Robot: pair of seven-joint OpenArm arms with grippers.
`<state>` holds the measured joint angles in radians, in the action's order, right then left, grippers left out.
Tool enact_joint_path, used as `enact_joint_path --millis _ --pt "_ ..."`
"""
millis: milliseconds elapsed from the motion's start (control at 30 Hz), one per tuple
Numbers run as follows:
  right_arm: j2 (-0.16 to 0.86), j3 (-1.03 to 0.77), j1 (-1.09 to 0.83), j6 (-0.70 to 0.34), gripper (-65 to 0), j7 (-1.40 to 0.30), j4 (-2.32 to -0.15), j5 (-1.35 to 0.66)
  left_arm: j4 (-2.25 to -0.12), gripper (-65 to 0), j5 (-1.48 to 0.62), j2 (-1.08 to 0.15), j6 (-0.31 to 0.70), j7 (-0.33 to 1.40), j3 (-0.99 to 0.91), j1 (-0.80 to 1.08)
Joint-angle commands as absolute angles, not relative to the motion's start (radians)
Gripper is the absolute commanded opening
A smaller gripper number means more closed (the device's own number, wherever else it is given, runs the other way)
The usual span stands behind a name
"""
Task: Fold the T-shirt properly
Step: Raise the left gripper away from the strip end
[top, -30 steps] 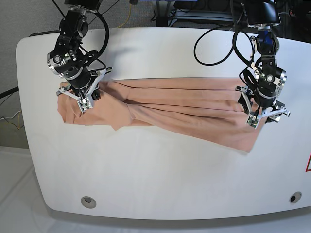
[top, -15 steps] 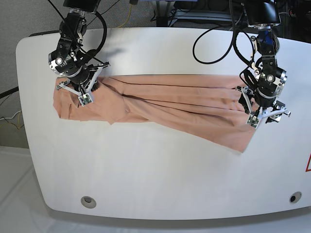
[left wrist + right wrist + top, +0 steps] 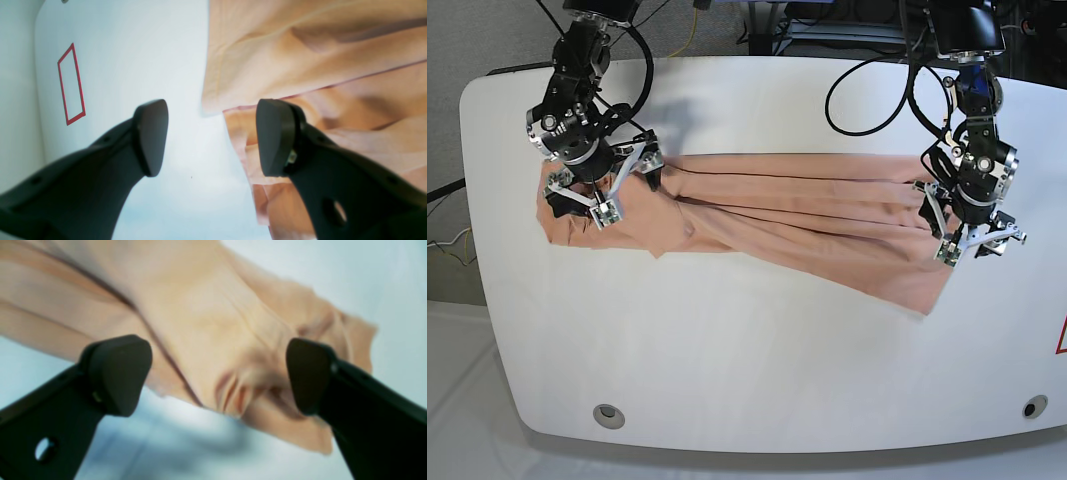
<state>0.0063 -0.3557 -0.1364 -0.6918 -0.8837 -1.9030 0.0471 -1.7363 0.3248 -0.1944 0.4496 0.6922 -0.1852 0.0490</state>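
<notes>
The peach T-shirt (image 3: 777, 215) lies folded into a long creased band across the white table (image 3: 747, 360). My right gripper (image 3: 605, 185) hovers over its left end, open, with nothing between the fingers. In the right wrist view this gripper (image 3: 217, 376) stands wide above the bunched, blurred T-shirt (image 3: 206, 326). My left gripper (image 3: 975, 238) is at the band's right end, also open. In the left wrist view, the left gripper (image 3: 213, 138) straddles the hem of the T-shirt (image 3: 300, 60), one finger (image 3: 277, 136) over the cloth and the other over bare table.
A red outlined rectangle (image 3: 71, 85) is marked on the table beyond the shirt's right end. Two round holes (image 3: 608, 415) (image 3: 1034, 407) sit near the front edge. Black cables (image 3: 867, 95) loop behind the left arm at the back.
My right gripper has opened and let go of the shirt's left end, which now lies on the table further left. The left arm has hardly moved.
</notes>
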Motion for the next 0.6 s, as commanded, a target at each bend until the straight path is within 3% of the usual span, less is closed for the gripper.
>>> enact_joint_path --millis 0,233,567 --pt "0.013 -0.358 -0.114 -0.687 0.0 -0.866 -1.929 0.044 -1.759 -24.9 0.331 -0.220 0.441 0.680 -0.203 0.022" --pt "0.013 -0.358 -0.107 -0.690 0.0 -0.866 -1.922 0.042 -1.765 -11.7 0.259 -0.231 0.455 0.677 -0.317 0.019" --pt "0.013 -0.357 -0.107 -0.691 0.0 -0.866 -1.920 0.042 -1.765 -11.5 -0.022 -0.232 0.694 0.839 -0.558 -0.053"
